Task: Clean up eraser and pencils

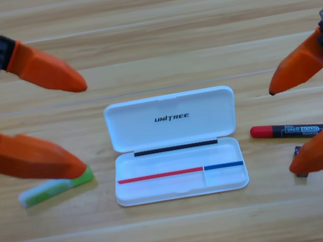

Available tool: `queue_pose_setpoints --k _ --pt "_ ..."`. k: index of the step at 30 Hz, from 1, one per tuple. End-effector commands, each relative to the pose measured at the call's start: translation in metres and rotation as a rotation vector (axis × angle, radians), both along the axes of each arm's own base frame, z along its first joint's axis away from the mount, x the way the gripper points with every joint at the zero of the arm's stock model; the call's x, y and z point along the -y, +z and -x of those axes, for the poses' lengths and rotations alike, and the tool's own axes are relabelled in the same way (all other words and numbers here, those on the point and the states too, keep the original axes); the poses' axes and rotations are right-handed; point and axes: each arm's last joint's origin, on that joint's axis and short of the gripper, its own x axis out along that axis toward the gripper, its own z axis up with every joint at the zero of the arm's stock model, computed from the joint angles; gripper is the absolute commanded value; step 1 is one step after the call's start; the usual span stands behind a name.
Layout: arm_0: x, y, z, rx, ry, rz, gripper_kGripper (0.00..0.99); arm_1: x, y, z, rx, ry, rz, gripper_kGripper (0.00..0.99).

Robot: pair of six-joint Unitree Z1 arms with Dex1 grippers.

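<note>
Wooden planks of the table run across the whole view; at its middle lies a white case, lid flung back toward the top, the tray half nearer the bottom edge. Left of the case rests the green pencil, tilted slightly, bright green end toward the case, white end outward; the lower jaw of the left gripper covers part of its top. That gripper enters from the left edge, jaws spread wide apart, holding nothing. Right of the case lies the black marker, red cap pointing at the case, nearly level; just below its far end sits the eraser, mostly hidden under an orange jaw. The right gripper comes in from the right edge, jaws likewise wide apart, one above the marker and one below it, gripping nothing.
</note>
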Motion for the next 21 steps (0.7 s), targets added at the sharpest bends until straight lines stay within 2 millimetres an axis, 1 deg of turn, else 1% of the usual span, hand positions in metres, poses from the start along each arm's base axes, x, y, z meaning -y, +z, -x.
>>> queue_pose_setpoints --k 1,7,15,18,21 --pt "-0.003 -0.006 0.004 0.028 0.028 -0.048 0.990 -0.013 -0.022 0.000 -0.078 0.030 0.069 0.988" --pt "-0.005 -0.002 0.004 0.048 0.061 -0.060 0.990 -0.013 -0.023 0.000 -0.080 0.029 0.070 0.988" --pt "-0.008 -0.005 0.006 0.044 0.070 -0.094 0.990 -0.010 -0.020 0.003 -0.080 0.028 0.057 0.988" --pt "-0.005 0.000 -0.002 0.057 0.104 -0.159 0.990 -0.007 -0.017 0.004 -0.087 -0.003 0.051 0.990" --pt "0.005 0.013 -0.021 0.064 0.136 -0.296 0.989 0.005 -0.007 -0.001 -0.033 -0.147 0.054 0.990"
